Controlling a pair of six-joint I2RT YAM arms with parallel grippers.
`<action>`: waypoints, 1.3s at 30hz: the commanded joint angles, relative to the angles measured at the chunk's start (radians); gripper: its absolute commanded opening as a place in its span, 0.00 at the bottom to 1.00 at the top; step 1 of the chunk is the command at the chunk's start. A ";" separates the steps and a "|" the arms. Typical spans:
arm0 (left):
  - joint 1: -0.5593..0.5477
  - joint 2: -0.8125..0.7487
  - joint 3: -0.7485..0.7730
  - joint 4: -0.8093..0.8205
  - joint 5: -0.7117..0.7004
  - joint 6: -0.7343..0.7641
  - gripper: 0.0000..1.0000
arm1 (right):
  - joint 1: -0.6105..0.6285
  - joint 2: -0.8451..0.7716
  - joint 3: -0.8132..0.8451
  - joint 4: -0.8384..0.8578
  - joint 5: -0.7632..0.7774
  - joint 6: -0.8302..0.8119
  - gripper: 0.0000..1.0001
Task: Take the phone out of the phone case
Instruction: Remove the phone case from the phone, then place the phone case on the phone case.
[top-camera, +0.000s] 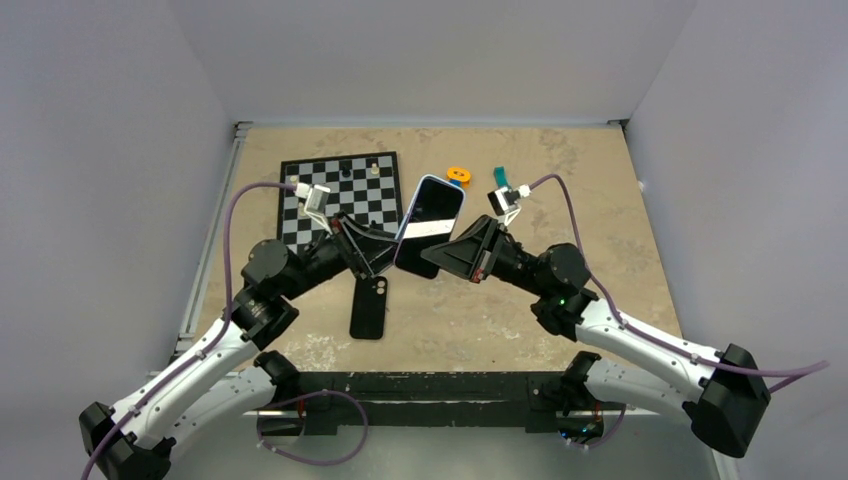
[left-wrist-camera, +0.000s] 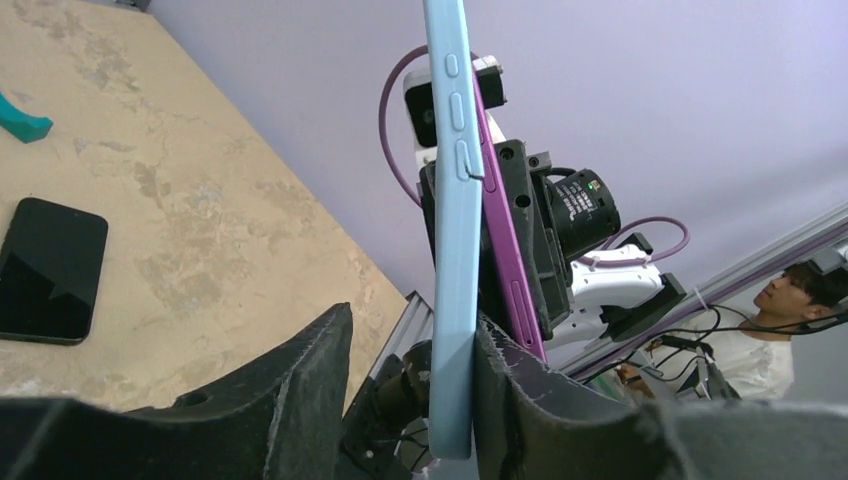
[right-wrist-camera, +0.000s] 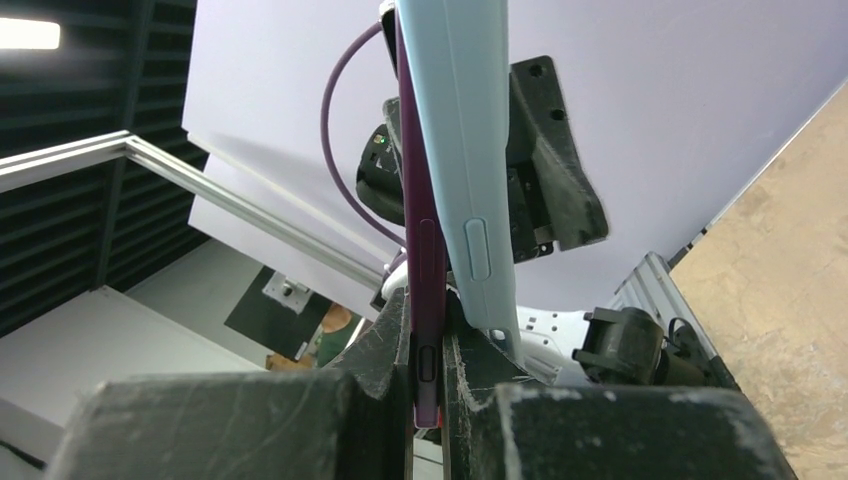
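Observation:
A purple phone (top-camera: 437, 205) and its light blue case (top-camera: 435, 178) are held up in the air between both grippers. My right gripper (top-camera: 442, 252) is shut on the phone's bare purple edge (right-wrist-camera: 424, 260). There the case (right-wrist-camera: 460, 130) stands peeled away, outside the right finger. My left gripper (top-camera: 385, 250) is open. In the left wrist view the case (left-wrist-camera: 455, 250) rests against one finger (left-wrist-camera: 540, 410), the other finger (left-wrist-camera: 290, 400) stands apart from it, and the purple phone (left-wrist-camera: 508, 250) runs behind the near finger.
A second black phone (top-camera: 368, 307) lies flat on the table below the right gripper and shows in the left wrist view (left-wrist-camera: 50, 270). A chessboard (top-camera: 340, 195) lies at the back left. An orange piece (top-camera: 458, 175) and a teal piece (top-camera: 500, 178) lie behind.

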 joint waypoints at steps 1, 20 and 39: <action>0.002 0.013 0.020 0.077 -0.042 -0.027 0.41 | 0.011 -0.011 0.036 0.074 -0.011 -0.008 0.00; 0.002 -0.171 -0.062 -0.802 -0.558 0.158 0.00 | 0.013 -0.281 0.105 -0.418 0.144 -0.283 0.00; 0.002 -0.334 -0.417 -0.707 -0.476 -0.013 0.00 | 0.000 -0.277 0.007 -0.471 0.196 -0.288 0.00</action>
